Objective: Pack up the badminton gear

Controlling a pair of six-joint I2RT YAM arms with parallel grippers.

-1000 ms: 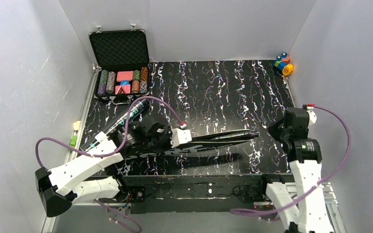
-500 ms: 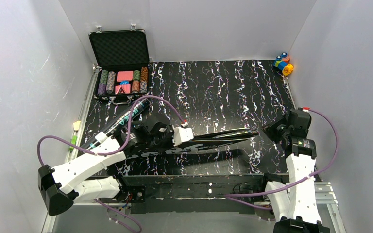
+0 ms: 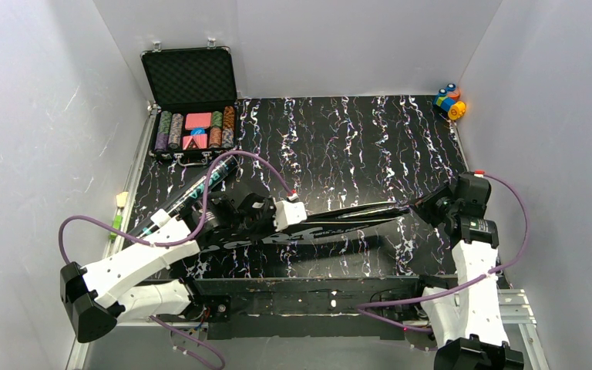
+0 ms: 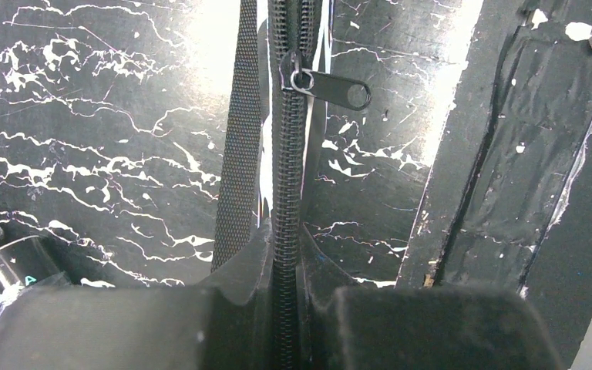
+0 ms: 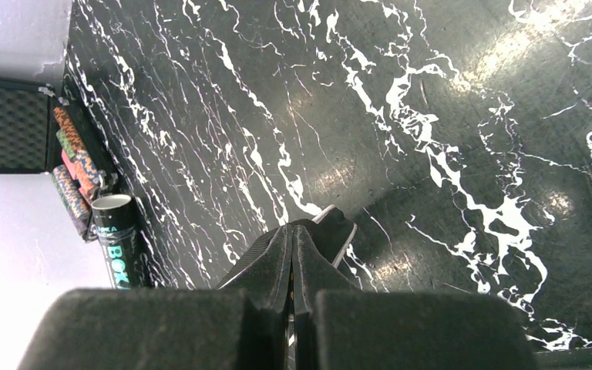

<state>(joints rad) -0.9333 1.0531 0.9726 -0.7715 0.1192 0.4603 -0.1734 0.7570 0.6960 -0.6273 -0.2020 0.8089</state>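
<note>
The black racket-shaped bag (image 3: 347,217) lies tilted across the near part of the table, its narrow end pointing right. My left gripper (image 3: 307,219) is shut on the bag's zipped edge. In the left wrist view the zipper (image 4: 285,169) runs straight out from between the fingers of that gripper (image 4: 284,231), with the pull tab (image 4: 335,89) further along. My right gripper (image 3: 422,206) is shut on the bag's narrow end (image 5: 338,228). The dark tube with teal lettering (image 3: 193,193) lies left of the bag.
An open black case of poker chips (image 3: 193,116) stands at the back left. Colourful toy blocks (image 3: 450,102) sit in the back right corner. The tube's end (image 5: 116,239) and the chips (image 5: 73,166) show in the right wrist view. White walls enclose the table.
My right gripper has closed and swung left up to the bag's narrow end. The left gripper has shifted slightly while keeping hold of the bag.
</note>
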